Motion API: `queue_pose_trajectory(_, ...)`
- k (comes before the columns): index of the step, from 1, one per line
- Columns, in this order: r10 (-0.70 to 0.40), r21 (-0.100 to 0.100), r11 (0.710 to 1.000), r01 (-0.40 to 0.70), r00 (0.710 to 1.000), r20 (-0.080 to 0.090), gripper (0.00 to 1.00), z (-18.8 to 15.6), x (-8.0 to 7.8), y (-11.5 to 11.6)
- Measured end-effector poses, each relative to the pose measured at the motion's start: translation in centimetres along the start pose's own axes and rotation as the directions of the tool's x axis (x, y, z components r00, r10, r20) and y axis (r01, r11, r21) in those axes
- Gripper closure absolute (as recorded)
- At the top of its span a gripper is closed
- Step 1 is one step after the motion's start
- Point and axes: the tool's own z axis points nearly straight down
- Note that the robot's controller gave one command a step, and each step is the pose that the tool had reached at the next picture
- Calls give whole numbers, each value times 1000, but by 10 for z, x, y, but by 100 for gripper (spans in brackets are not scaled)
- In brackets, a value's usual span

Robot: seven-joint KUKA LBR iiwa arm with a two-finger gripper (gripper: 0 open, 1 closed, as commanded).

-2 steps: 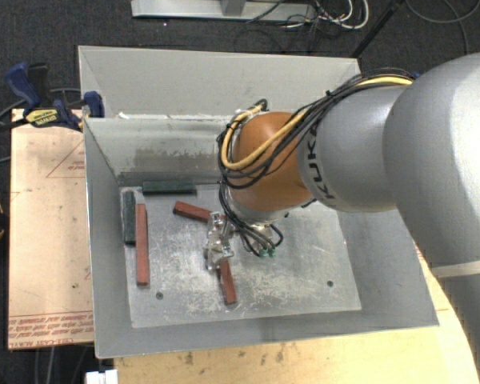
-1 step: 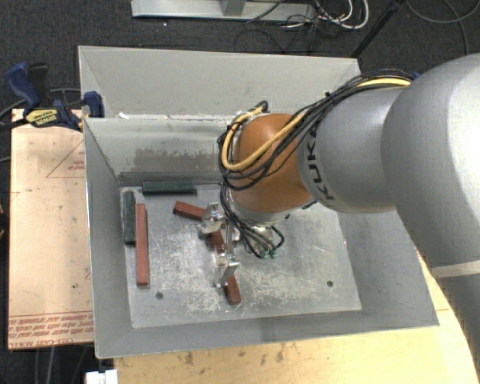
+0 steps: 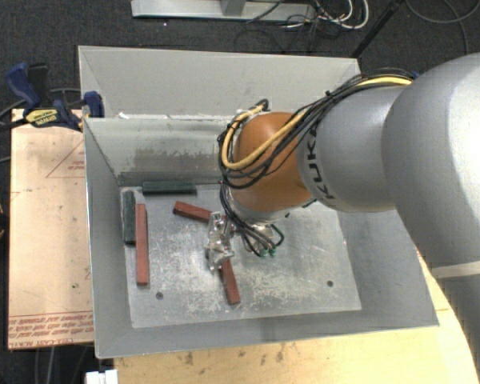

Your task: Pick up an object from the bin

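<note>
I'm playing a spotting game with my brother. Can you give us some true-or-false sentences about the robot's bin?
1. The tool is over the upper end of a reddish-brown stick near the middle of the bin. True.
2. A long reddish-brown stick lies near the bin's left wall. True.
3. A yellow ball lies in the bin. False: the things in it are sticks.
4. The two dark sticks lie at the bin's right side. False: both lie at its upper left.
</note>
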Motion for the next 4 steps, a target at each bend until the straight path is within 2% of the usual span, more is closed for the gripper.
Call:
queue_pose_trajectory(1, 0, 0, 1000, 0, 1000, 0, 100, 0, 0, 0)
queue_pose_trajectory(2, 17, 4, 1000, -17, 1000, -16, 0, -131, -22, -11)
queue_pose_trajectory(3, 17, 4, 1000, -17, 1000, -12, 0, -136, -24, -12)
queue_pose_trajectory(4, -36, 3, 999, 36, 999, -2, 0, -105, -54, -22)
